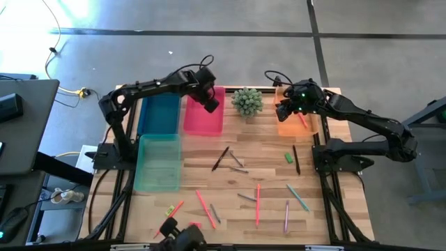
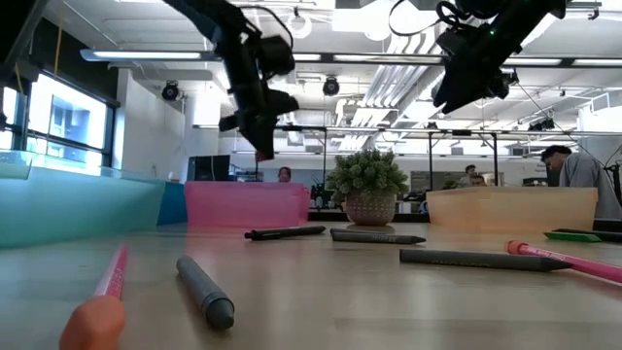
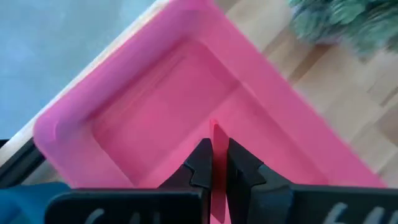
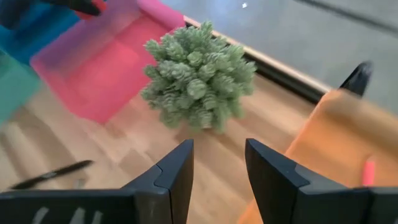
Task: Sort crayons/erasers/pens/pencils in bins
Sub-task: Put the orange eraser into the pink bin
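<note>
You had no brand, label or legible writing anywhere on the table.

At the left of the high view sat the pale teal bin [image 1: 159, 164], with the blue bin [image 1: 159, 113] above it and the pink bin [image 1: 203, 115] just to the blue one's right. Your left gripper [image 1: 210, 104] hung over the pink bin's upper right part, its fingers pressed together on a small salmon-pink eraser [image 3: 218, 165]; in the left wrist view that eraser ran straight up between the two dark fingertips, its tip poking out over the pink bin's floor.

Right of the pink bin stood the spiky green plant [image 1: 247, 102]. Past it, in the upper right of the frame, your right gripper [image 1: 285, 111] hovered at the left edge of the orange bin [image 1: 297, 124], fingers spread apart with nothing between them. A pink stick [image 4: 369, 172] already lay in that orange bin, off to the side of those fingers.

Across the lower half of the wooden table [image 1: 327, 216], loose pencils [image 1: 257, 203] and dark sticks [image 1: 220, 158] lay scattered, and a small green eraser [image 1: 288, 158] rested right of centre, well apart from both grippers.
</note>
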Controlling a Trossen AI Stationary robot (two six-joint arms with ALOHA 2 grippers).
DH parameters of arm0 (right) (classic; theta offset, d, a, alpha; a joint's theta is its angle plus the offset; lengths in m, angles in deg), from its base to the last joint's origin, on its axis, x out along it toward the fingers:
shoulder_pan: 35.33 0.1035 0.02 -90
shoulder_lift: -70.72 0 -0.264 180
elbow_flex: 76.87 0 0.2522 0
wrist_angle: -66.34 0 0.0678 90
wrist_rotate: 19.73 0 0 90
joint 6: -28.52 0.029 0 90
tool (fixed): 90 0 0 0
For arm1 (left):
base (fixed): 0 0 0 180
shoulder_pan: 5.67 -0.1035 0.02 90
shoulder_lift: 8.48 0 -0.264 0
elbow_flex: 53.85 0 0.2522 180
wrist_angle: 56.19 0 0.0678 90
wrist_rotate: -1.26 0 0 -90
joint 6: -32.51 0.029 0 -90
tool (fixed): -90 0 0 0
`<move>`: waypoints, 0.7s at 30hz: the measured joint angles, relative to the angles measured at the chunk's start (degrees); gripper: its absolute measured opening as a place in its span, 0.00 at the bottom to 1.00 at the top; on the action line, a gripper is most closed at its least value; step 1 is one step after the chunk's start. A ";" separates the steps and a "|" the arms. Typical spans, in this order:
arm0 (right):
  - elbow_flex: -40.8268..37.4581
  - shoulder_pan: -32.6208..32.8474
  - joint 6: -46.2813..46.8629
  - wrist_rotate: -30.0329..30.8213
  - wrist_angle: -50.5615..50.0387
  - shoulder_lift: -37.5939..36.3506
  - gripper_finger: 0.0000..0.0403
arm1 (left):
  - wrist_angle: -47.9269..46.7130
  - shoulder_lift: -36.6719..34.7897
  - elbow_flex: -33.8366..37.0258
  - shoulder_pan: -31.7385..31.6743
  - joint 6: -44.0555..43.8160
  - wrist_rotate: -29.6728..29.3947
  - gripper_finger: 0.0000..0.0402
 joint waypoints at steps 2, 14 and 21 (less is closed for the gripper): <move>-0.01 0.03 2.58 -0.86 -0.65 0.04 0.34 | -0.11 1.40 0.00 -0.76 0.96 1.61 0.01; -0.01 9.13 14.61 -0.73 -5.68 0.07 0.34 | -0.08 6.78 0.03 -3.09 4.92 4.62 0.03; -0.01 16.40 22.25 0.61 -8.39 0.40 0.34 | 0.36 6.69 0.02 -3.25 6.23 4.74 0.06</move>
